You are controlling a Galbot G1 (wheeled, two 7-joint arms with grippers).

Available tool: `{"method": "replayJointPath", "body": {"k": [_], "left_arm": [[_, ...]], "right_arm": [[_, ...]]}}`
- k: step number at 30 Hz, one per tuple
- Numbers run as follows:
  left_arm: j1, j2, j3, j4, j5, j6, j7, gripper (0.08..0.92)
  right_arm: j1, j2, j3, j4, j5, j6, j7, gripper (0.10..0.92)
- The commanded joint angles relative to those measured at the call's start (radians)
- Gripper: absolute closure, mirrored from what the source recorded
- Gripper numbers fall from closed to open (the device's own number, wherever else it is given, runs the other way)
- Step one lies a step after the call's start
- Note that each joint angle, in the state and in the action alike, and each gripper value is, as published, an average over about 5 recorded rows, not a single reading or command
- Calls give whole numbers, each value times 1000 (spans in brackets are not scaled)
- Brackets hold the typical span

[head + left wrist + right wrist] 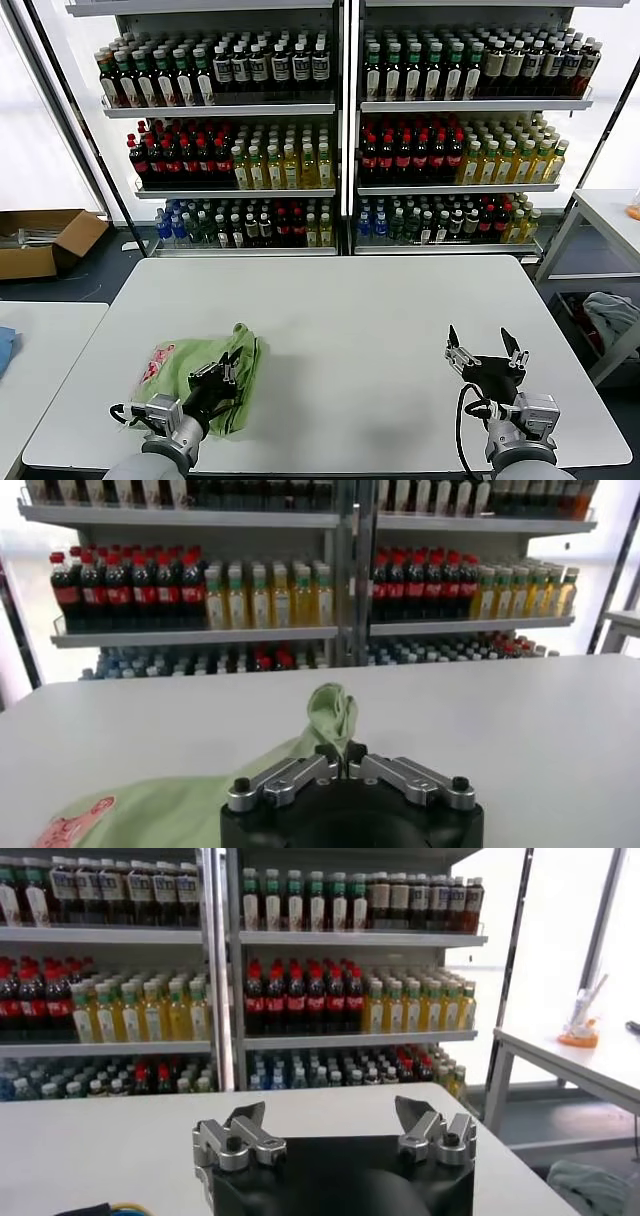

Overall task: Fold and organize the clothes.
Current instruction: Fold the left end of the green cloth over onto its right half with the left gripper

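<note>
Cardboard box (45,240): at the left edge of the head view, on the floor beyond the table, flaps open; its contents cannot be made out.
Small blue cloth (5,350): a sliver at the far left edge, lying on a separate pale surface beside the main table.
White table (350,320): fills the lower half of the head view, bare across its middle and right.
T-shirt (205,372): light green, bunched at the lower left of the head view near the table's front edge, with a red-and-white print showing on its left part; in the left wrist view (200,790) one green fold stands up just past the fingertips.
Left gripper (222,374): low at the lower left of the head view, over the shirt's right half; in the left wrist view (345,760) its fingers are drawn together with the green fabric pinched between the tips.
Shelves (340,130): two racks across the top of the head view, each tier packed with rows of bottles with dark, red, yellow and clear contents.
Right gripper (487,353): at the lower right of the head view, above bare tabletop and well apart from the shirt; in the right wrist view (332,1123) its fingers are spread wide, holding and touching nothing.
</note>
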Motion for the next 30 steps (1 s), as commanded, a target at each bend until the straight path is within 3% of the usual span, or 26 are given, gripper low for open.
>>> {"method": "replayJointPath", "body": {"k": [1,15,19,25,27,30], "left_arm": [[-40,-11,24,123,41,-27,13,896],[-42,-48,71,177,-17,-111,40,876],[-28,-62,83,145,-185,-104,30,780],[-8,-74,48,-41,-581,-35,-36,607],[-29,-55,8,-71,-546,-41,-74,547],[-48,-1,-69,-55,-289,-66,-92,460]], "right_arm": [[-11,2,2,3,1,2,0,203],[-7,3,-7,-5,0,3,0,203],[-6,2,-6,-9,0,5,0,203],[0,-5,-6,-21,2,9,0,203],[3,-5,-9,-25,3,10,0,203],[10,-5,-17,-30,5,12,0,203]]}}
